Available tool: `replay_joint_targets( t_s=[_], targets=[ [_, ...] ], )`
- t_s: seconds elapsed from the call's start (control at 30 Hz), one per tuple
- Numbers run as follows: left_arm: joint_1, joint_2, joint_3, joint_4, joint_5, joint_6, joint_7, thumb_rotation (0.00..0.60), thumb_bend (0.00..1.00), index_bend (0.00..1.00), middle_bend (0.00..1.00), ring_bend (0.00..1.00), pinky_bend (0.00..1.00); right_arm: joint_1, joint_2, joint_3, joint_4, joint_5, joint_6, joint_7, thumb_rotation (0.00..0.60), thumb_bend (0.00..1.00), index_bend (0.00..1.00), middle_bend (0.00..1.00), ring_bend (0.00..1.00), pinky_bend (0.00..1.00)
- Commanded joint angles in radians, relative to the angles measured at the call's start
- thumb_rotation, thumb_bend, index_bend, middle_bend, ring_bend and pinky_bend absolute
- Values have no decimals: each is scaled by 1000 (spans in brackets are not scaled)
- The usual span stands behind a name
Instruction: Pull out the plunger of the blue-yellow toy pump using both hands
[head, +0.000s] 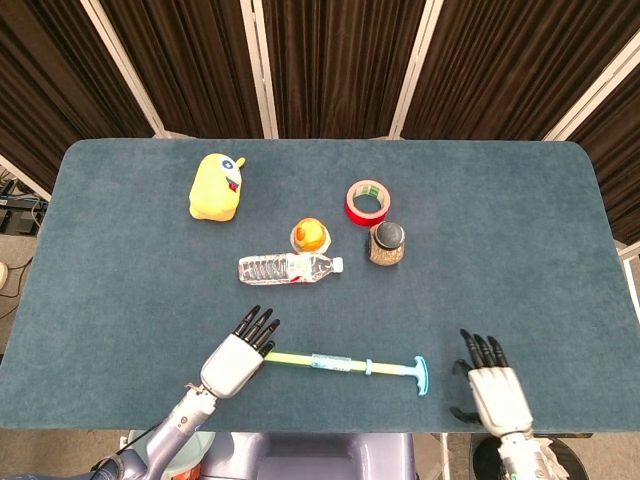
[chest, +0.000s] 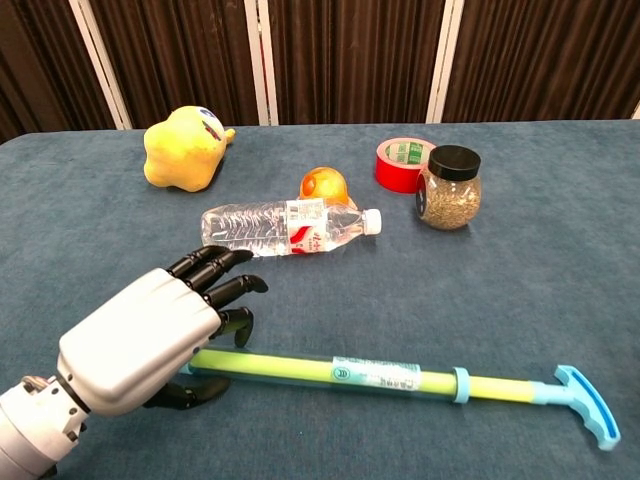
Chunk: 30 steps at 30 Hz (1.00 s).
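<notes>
The toy pump (head: 335, 362) (chest: 380, 375) lies flat near the table's front edge, a yellow-green tube with a blue T-handle (head: 420, 375) (chest: 590, 405) at its right end. My left hand (head: 235, 362) (chest: 140, 345) covers the tube's left end, fingers spread and stretched forward, thumb curled beside the tube. Nothing shows it gripping the tube. My right hand (head: 495, 390) hovers at the front edge, just right of the T-handle and apart from it, fingers spread and empty. The chest view does not show it.
Behind the pump lies a water bottle (head: 288, 268) (chest: 285, 227), with an orange ball (head: 311, 235) just beyond. A lidded jar (head: 387, 244) and a red tape roll (head: 367, 202) stand to the back right, a yellow plush toy (head: 217, 186) to the back left.
</notes>
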Motion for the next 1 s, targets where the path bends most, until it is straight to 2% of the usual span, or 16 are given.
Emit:
replay_joint_targets(
  t_s=[0.03, 0.33, 0.73, 1.0],
  targets=[
    [0, -19, 15, 26, 2, 3, -24, 600, 599, 713, 183, 43, 99, 18, -76, 32, 11, 33, -17, -55, 600, 161, 436, 0, 0, 0],
    [2, -51, 35, 83, 9, 31, -54, 600, 601, 718, 185, 43, 99, 38, -173, 61, 81, 88, -38, -74, 600, 164, 436, 2, 0, 0],
    [0, -68, 38, 132, 8, 62, -49, 600, 606, 721, 185, 43, 98, 17, -210, 18, 75, 86, -10, -115, 600, 169, 435, 2, 0, 0],
    [-3, -70, 47, 139, 7, 68, -53, 600, 606, 722, 185, 43, 99, 11, -221, 16, 97, 95, -2, -104, 600, 170, 440, 9, 0, 0]
  ],
)
